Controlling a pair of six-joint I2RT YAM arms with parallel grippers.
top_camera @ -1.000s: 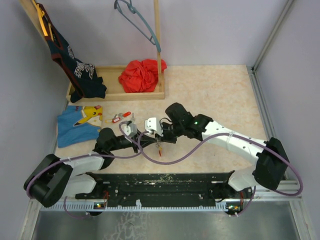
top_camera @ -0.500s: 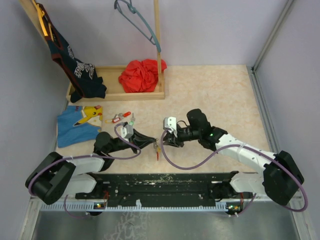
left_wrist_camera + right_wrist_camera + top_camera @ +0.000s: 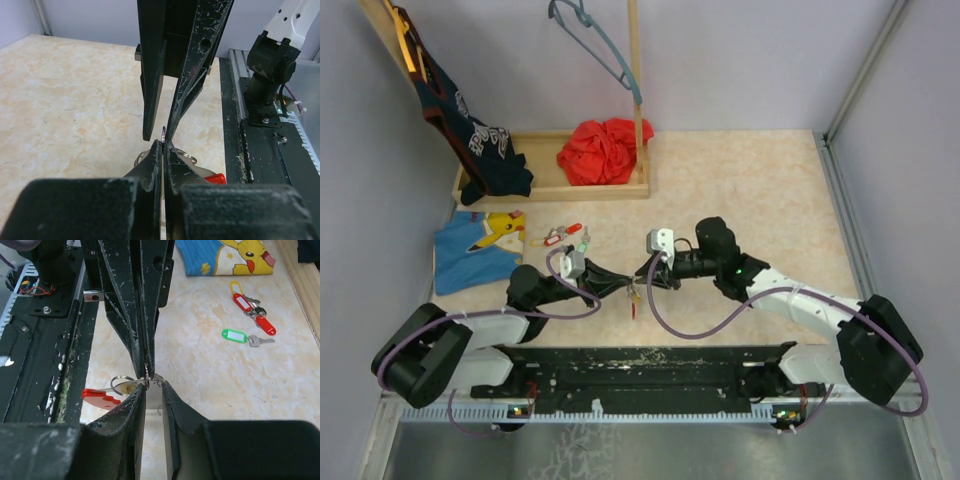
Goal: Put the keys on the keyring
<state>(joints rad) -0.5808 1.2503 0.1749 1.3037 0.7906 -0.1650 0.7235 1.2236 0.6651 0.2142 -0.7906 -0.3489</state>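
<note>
My left gripper (image 3: 164, 146) is clenched on the thin metal edge of the keyring (image 3: 635, 299), holding it near the table's (image 3: 215, 380) front edge, close to the black base rail (image 3: 40, 340). The red tag (image 3: 99, 398) trails from the ring on the rail side. My right gripper (image 3: 153, 388) meets the left tip to tip from the opposite side. Its fingers stand a narrow gap apart on either side of the ring, and I cannot tell whether they pinch it. The keys (image 3: 252, 315) lie loose on the table, well apart from the ring and near the Pikachu cloth (image 3: 225, 257). Their yellow and red tags are bunched together, with a green-tagged key (image 3: 234, 335) just beside them
</note>
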